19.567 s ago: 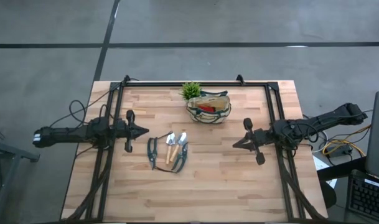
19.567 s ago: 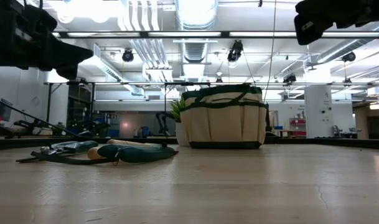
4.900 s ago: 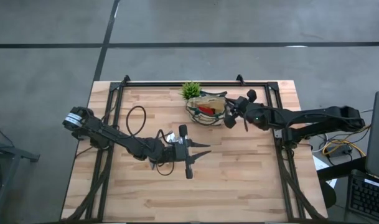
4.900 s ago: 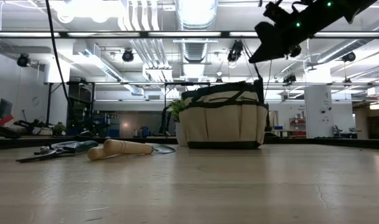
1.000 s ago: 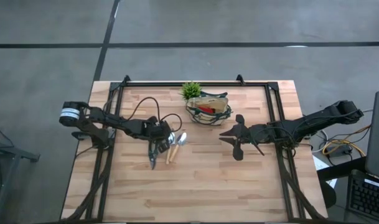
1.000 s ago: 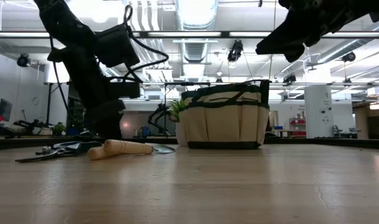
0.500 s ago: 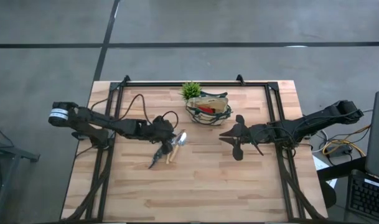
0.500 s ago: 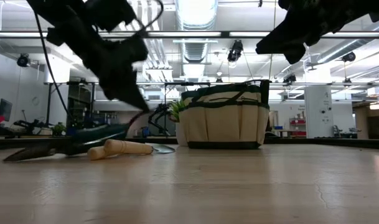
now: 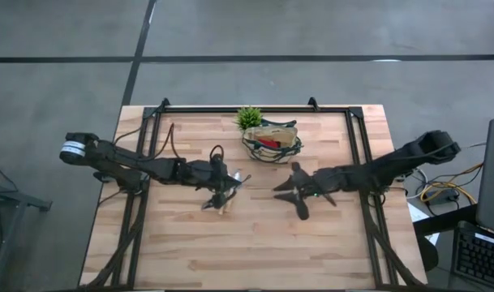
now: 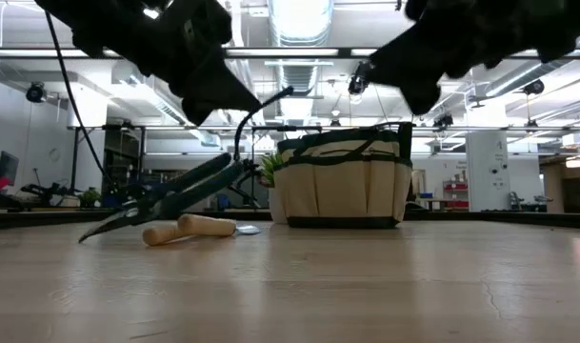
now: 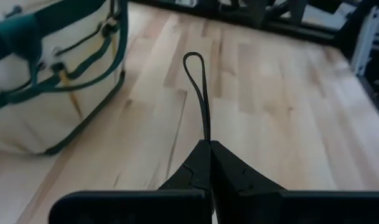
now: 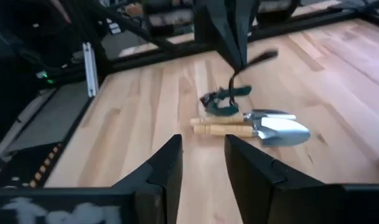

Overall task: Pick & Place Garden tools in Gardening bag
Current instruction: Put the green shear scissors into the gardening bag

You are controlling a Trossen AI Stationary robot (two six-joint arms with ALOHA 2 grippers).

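My left gripper is shut on the thin cord of the dark-handled shears, which slant in the low view with the handle end up and the blade tip low at the left. A trowel with a light wooden handle lies flat on the table below them. The beige gardening bag with green trim stands at the far middle with a red lump inside. My right gripper is open and empty, above the table to the right of the tools, its fingers pointing at them. My left gripper holds the shears by the thin cord at their handle end, pinched between its two shut fingers, coming from above and slanting down. A thin dark loop sticks out past the fingertips. The shears hang tilted; whether the blade tip touches the table I cannot tell.
A small green leafy plant stands just left of the bag at the far edge. A black frame rail runs along the table's far edge and both sides. Bare wood lies toward the near edge.
My left gripper has gone toward the table's right edge with the shears' handle end. The shears have tipped from lying flat to slanting, blade tip low. My right gripper has gone toward the table's left, nearer the tools.
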